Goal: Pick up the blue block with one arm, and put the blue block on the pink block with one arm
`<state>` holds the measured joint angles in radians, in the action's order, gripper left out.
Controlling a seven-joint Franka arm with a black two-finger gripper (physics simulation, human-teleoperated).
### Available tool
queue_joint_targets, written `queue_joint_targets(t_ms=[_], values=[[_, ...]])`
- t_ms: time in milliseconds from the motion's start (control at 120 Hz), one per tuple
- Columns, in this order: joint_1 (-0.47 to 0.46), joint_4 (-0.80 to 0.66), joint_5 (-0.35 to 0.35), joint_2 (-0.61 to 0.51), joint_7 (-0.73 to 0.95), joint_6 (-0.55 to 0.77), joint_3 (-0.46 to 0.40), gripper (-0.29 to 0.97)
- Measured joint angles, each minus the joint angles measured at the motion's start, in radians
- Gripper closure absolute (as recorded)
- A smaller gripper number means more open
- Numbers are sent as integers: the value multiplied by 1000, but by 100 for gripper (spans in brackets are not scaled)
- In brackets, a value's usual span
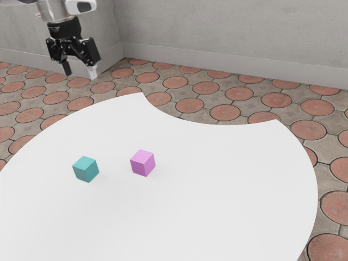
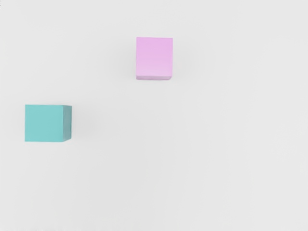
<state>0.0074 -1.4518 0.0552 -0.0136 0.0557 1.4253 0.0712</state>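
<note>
Exterior view: my black two-finger gripper (image 1: 80,69) hangs high at the exterior view's upper left, fingers spread apart, nothing between them. Pointing down, well clear of the tabletop. The round white table (image 1: 206,217) with a curved cut-out in its far edge carries two things: a small matte teal-blue block (image 1: 86,168) and a small matte pink block (image 1: 143,162). Both sit flat on the top, near each other but not touching, teal-blue block toward the exterior view's left of the pink block. Not stacked; the pink block's top is bare. The teal-blue block is well apart from my gripper, far below it and slightly toward the exterior view's right. Around the table are a floor of round terracotta tiles (image 1: 228,103) and a grey wall (image 1: 228,27). Wrist view: looking straight down on the white table (image 2: 216,168). The teal-blue block (image 2: 47,123) shows its top face plus a thin darker side face; the pink block (image 2: 154,57) shows its top plus a thin strip of side. Bare table lies between them, no contact. Both rest on the surface well below my hand, and neither is touching it.
</note>
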Motion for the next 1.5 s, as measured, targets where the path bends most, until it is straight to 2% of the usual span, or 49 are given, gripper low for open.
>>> queue_joint_targets(t_ms=[183, 258, 317, 400, 525, 608, 650, 700, 825, 892, 967, 1117, 1275, 1500], values=[[27, 13, 5, -3, 7, -7, -1, 0], [73, 195, -9, -22, 9, -68, -44, 0], [112, 260, -21, -46, 11, -123, -108, 0], [26, 283, -53, -38, 12, -177, -154, 0], [-135, 283, -109, 30, 17, -222, -149, 0], [-181, 268, -145, 71, 20, -215, -150, 0], [-145, 237, -156, 80, 24, -196, -151, 0], [-47, 170, -164, 65, 33, -160, -153, 0], [257, -205, -141, -67, 76, 44, -152, 0], [346, -343, -130, -88, 103, 168, -149, 0], [377, -421, -130, -68, 134, 285, -147, 0], [409, -447, -141, 55, 183, 452, -126, 0], [435, -488, -139, 115, 222, 532, -104, 0], [415, -538, -148, 196, 267, 648, -102, 0]])
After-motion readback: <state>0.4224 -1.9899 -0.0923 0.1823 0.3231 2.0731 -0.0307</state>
